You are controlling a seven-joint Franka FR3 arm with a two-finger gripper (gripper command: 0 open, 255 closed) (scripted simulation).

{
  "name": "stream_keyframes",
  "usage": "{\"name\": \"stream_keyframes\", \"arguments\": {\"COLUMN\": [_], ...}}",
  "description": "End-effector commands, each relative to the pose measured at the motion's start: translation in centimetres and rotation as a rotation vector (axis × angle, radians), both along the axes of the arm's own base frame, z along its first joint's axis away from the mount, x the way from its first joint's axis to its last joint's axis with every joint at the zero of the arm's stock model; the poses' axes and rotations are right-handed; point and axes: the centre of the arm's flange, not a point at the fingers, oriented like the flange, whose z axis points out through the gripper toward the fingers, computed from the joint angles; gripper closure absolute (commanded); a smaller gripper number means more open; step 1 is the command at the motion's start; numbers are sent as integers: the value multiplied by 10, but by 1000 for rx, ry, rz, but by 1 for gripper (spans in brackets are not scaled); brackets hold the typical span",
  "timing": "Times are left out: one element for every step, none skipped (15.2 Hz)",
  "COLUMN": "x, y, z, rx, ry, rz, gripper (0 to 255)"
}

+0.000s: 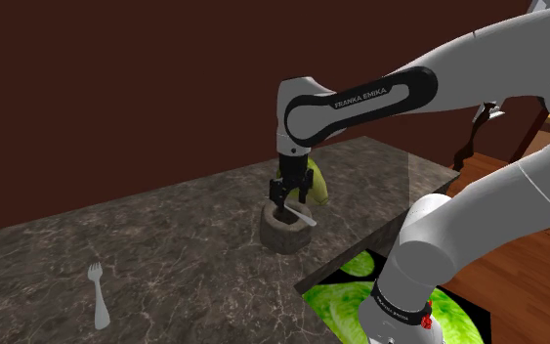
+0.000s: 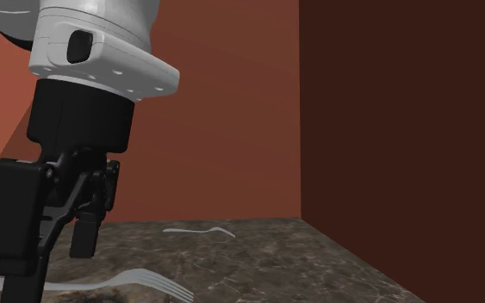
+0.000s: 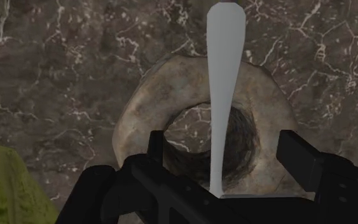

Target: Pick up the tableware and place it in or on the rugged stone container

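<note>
A rough grey stone bowl [image 1: 282,231] stands mid-table. A white fork [image 1: 303,220] lies slanted on it, across the hollow, with the handle [image 3: 224,57] sticking out past the rim [image 3: 266,95]. My black gripper [image 1: 283,201] hangs straight above the bowl, open. In the wrist view its fingers [image 3: 156,147] stand well apart on either side of the fork [image 3: 220,127] and do not touch it. The second exterior view shows the gripper [image 2: 51,258] close up, with the fork's tines [image 2: 158,282] just below it.
A second white fork [image 1: 98,291] lies near the table's front corner at the shoulder view's left, also seen far back [image 2: 199,232]. A yellow-green object [image 1: 316,183] sits right behind the bowl. The dark marble table [image 1: 165,244] ends by the stand. Brown walls stand behind.
</note>
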Motion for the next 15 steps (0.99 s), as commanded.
{"name": "stream_keyframes", "arguments": {"x": [0, 0, 0, 2, 4, 6, 7, 7, 7, 7, 7, 7, 7, 7, 7], "y": [0, 0, 0, -1, -1, -2, -2, -2, -2, -2, -2, -2, -2, -2, -2], "z": [0, 0, 0, 13, 26, 39, 49, 49, 49, 49, 49, 49, 49, 49, 49], "rx": [0, 0, 0, 0, 0, 0, 0, 0, 0, 0, 0, 0, 0, 0, 0], "ry": [0, 0, 0, 0, 0, 0, 0, 0, 0, 0, 0, 0, 0, 0, 0], "rz": [0, 0, 0, 0, 0, 0, 0, 0, 0, 0, 0, 0, 0, 0, 0], "gripper": [0, 0, 0, 0, 0, 0, 0, 0, 0, 0, 0, 0, 0, 0, 0]}}
